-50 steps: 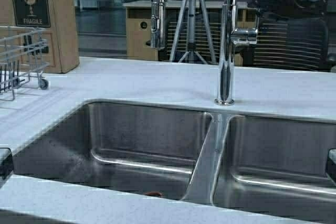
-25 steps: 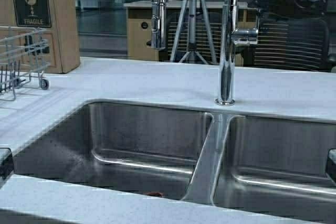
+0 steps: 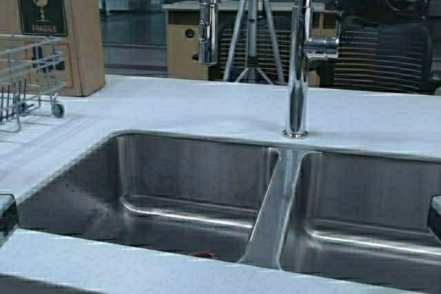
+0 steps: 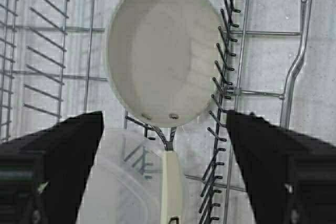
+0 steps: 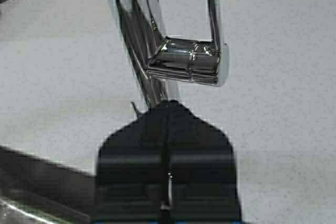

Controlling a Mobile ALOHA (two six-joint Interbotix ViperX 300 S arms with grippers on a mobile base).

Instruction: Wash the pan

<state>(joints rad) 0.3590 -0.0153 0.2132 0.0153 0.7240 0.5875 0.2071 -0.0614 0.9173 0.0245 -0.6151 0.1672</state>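
Observation:
The pan point(image 4: 160, 51) is white and round with a short white handle point(image 4: 171, 187). It lies in a wire dish rack point(image 4: 231, 66); no red stains show inside it. My left gripper point(image 4: 164, 124) is open, its fingers point(image 4: 58, 156) wide apart on either side of the handle and not touching it. My right gripper point(image 5: 169, 106) is shut and empty, just in front of the chrome faucet lever point(image 5: 189, 61). In the high view neither gripper shows clearly, and the pan is out of view.
A double steel sink point(image 3: 275, 191) lies ahead, with the tall chrome faucet point(image 3: 296, 53) behind the divider. The dish rack point(image 3: 27, 74) and a cardboard box point(image 3: 62, 25) stand at the left. A clear plastic lid point(image 4: 126, 182) lies beside the pan's handle. A small red thing point(image 3: 202, 255) lies in the left basin.

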